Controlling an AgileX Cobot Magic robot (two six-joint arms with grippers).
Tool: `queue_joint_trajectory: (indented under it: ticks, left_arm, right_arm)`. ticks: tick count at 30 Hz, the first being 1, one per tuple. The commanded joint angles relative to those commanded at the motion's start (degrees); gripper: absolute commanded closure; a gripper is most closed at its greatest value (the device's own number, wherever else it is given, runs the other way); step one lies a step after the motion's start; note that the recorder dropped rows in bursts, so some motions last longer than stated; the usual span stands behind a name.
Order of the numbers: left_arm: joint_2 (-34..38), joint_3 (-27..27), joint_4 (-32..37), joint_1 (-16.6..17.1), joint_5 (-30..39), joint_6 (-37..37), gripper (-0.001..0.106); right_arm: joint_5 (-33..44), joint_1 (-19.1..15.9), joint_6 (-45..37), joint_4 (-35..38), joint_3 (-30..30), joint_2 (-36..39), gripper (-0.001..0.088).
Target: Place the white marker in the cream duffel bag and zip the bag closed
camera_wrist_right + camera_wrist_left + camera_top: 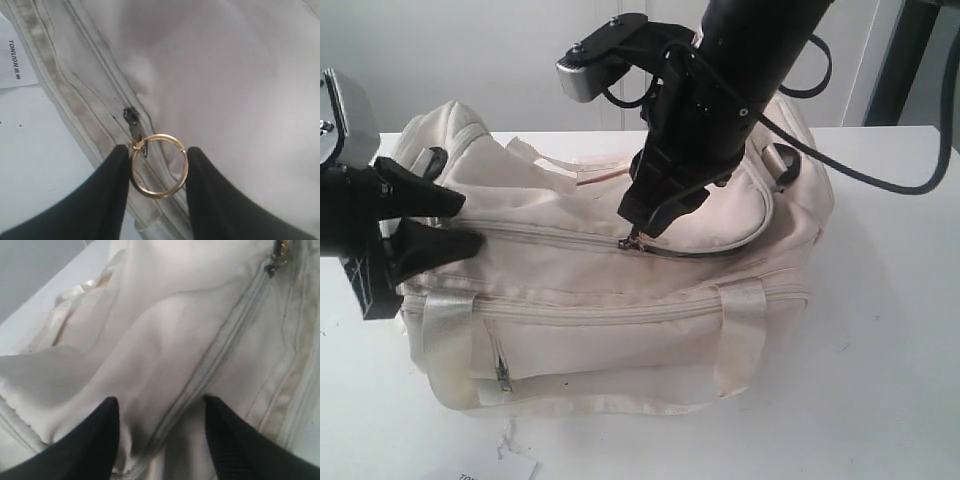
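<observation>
Two hands are on the cream duffel bag [620, 330], which sits upright on the white desk [890, 330] with its long axis running across the exterior view from left to right. Its front pocket faces the camera and its curved top zip [550, 235] faces up. The right hand [642, 228] comes down from above onto the middle of the top. In the right wrist view its two black fingers [100, 200] are drawn in narrow against either side of a gold ring [161, 135], touching it on both sides. That ring hangs from the dark zip slider [131, 116].

From the slider toward the bag's left end the zip teeth are joined. To the right of it the seam gapes as a dark curved slit [720, 248] that bends round toward the right end.

The left hand [440, 222] reaches in from the left edge at the bag's left end. Its jaws stand moderately apart, one finger [95, 440] on each side of the closed zip line [220, 350], with rumpled fabric between them. Whether they actually pinch the cloth cannot be told.

Several smaller details show on the front:
- two satin straps [742, 330] cross the panel
- a small metal pull [503, 375] hangs at the pocket zip
- a black clip [786, 160] sits at the right end

One printed paper slip [15, 60] lies on the desk just beside the bag
</observation>
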Motion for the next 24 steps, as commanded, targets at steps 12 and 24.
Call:
queue_joint_trajectory:
  ticks: [12, 24]
  left_arm:
    - [-14.4, 0.0, -2.9, 0.0, 7.0, 0.0, 0.045]
    - [-3.7, 0.0, -21.7, -5.3, 9.3, 26.8, 0.045]
  right_arm:
    - [0.0, 0.0, -1.5, 0.5, 0.0, 0.0, 0.0868]
    - [0.0, 0.0, -1.5, 0.6, 0.0, 0.0, 0.0868]
